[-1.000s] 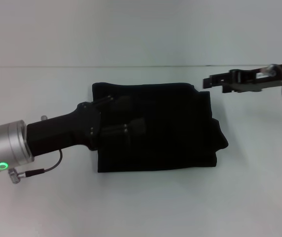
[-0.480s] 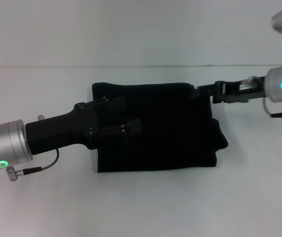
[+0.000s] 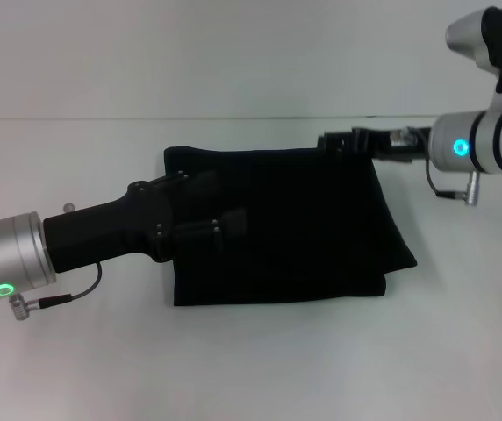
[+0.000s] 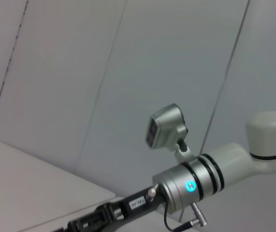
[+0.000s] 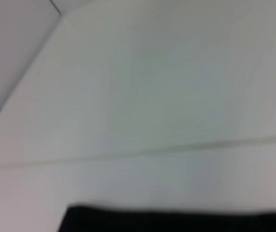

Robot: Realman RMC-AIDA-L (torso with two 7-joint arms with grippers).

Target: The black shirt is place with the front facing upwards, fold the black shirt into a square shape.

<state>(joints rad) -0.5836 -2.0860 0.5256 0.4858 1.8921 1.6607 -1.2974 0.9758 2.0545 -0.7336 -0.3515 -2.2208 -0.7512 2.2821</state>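
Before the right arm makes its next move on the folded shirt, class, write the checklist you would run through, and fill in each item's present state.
1. The black shirt lies folded into a compact block on the white table: ok.
2. Its outline is square: not ok; the edge on the robot's right bulges out unevenly.
3. The left gripper lies over the shirt's left part: ok; whether it presses the cloth, cannot tell.
4. The right gripper has reached the far right corner of the shirt: ok.
5. The right gripper has cloth between its fingers: cannot tell.
6. The right wrist view shows the shirt's edge: ok, but not the fingers.
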